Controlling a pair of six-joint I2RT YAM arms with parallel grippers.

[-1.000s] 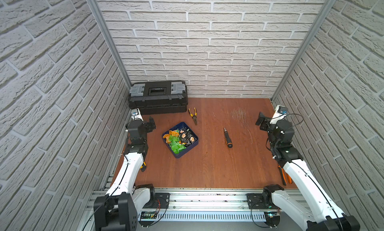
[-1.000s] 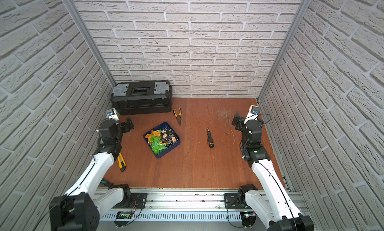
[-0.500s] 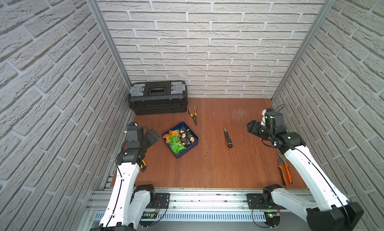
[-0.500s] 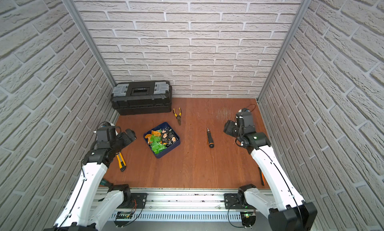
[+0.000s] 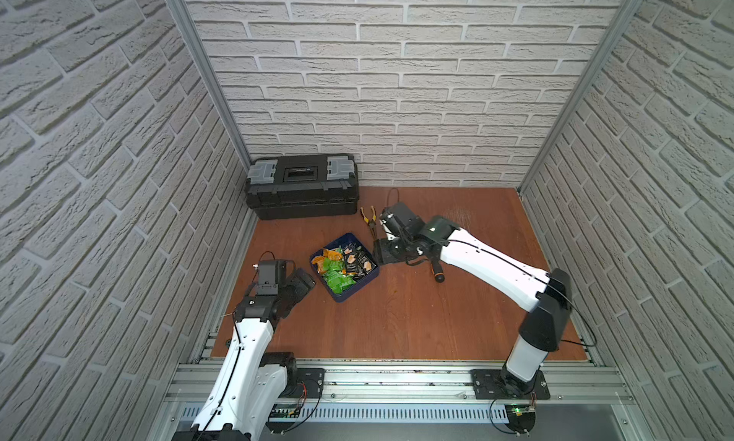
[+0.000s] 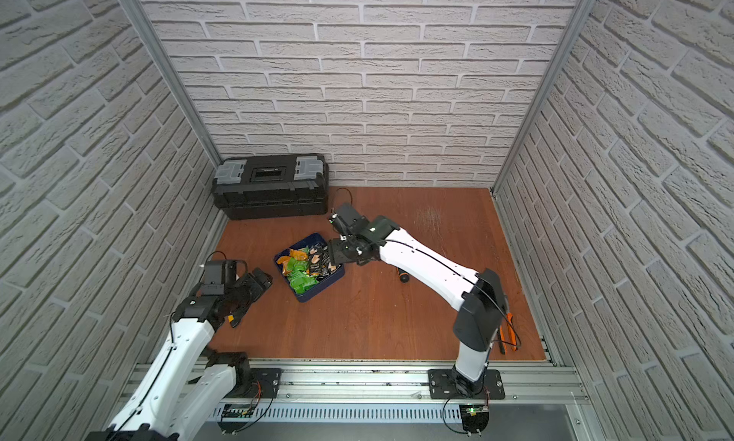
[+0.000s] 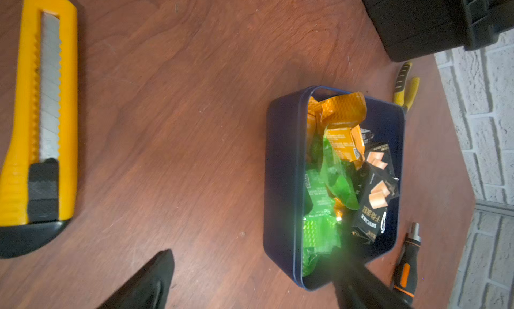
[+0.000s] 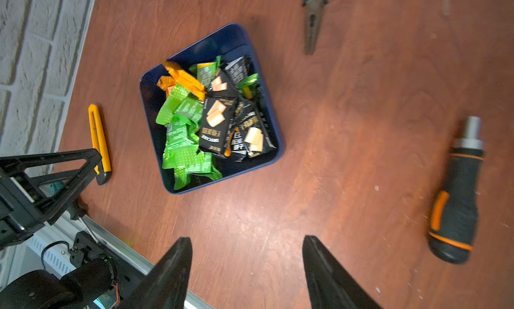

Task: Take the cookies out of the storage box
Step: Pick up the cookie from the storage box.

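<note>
The storage box (image 5: 349, 294) (image 6: 317, 292) is a shallow navy tray on the wooden table, left of centre in both top views. The cookies (image 5: 341, 265) (image 6: 305, 267) fill it: green, orange and black foil packets. My right gripper (image 5: 381, 256) (image 6: 335, 256) hovers at the box's right edge, open and empty. In the right wrist view the right gripper (image 8: 247, 239) frames bare wood short of the box (image 8: 217, 42) and cookies (image 8: 211, 121). My left gripper (image 5: 304, 282) (image 7: 258, 263) is open just left of the box (image 7: 281, 182), with one blurred finger over its corner and the cookies (image 7: 342, 168).
A black toolbox (image 5: 304, 187) stands at the back left. Yellow-handled pliers (image 5: 369, 216) lie behind the box, and a black-and-orange screwdriver (image 5: 437, 272) (image 8: 456, 196) lies under my right arm. A yellow utility knife (image 7: 39, 126) (image 8: 98, 138) lies by the left edge. Orange pliers (image 6: 508, 335) lie at front right.
Both arms have swung in from the side walls toward the box. The right gripper crossed the table to the box's right edge, and the left one came down beside its left side.
</note>
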